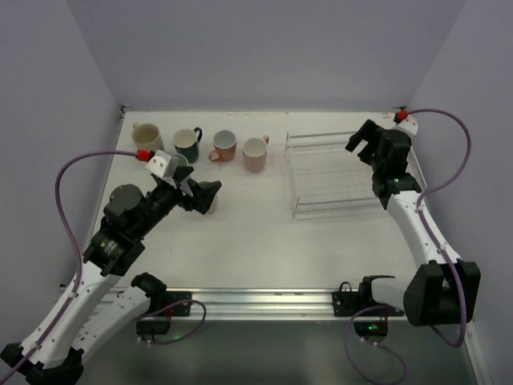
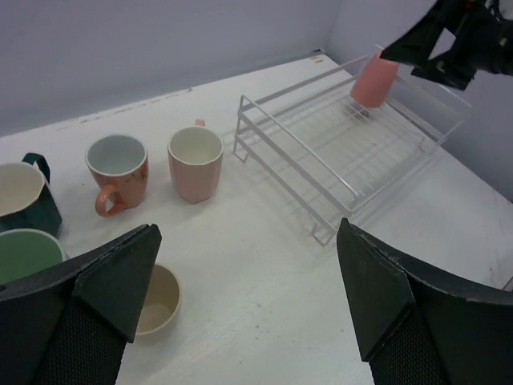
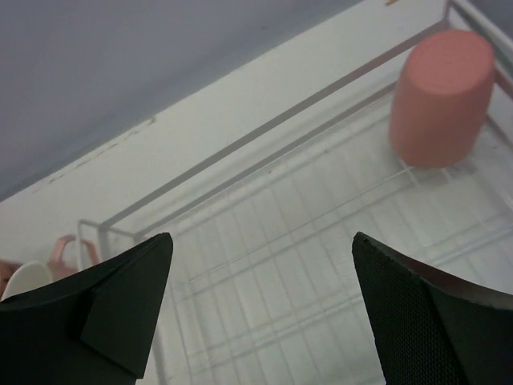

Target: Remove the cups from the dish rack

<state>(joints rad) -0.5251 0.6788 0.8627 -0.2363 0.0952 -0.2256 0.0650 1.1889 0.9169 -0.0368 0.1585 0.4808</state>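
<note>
Right gripper [image 3: 260, 245] stands with fingers wide apart above the dish rack [image 1: 329, 178], off to one side of the upturned coral cup [image 3: 441, 96] in its far corner (the last one racked, I judge). Best to centre over it, drop straight, then close around its sides. Left gripper [image 2: 248, 233] gapes too, holding nothing. Overhead, the right gripper hides that cup, and any handle can't be made out.

1. Top external view is looking down from high behind the near edge, taking in the whole surface [image 1: 256, 233].
2. Left wrist view is sitting high over the surface's left part, facing right toward the dish rack [image 2: 345, 140].
3. Right wrist view is hovering close over the rack, looking down and leftward.
4. Both wrist views are sharing the rack and its salmon cup [image 2: 373, 79].
</note>
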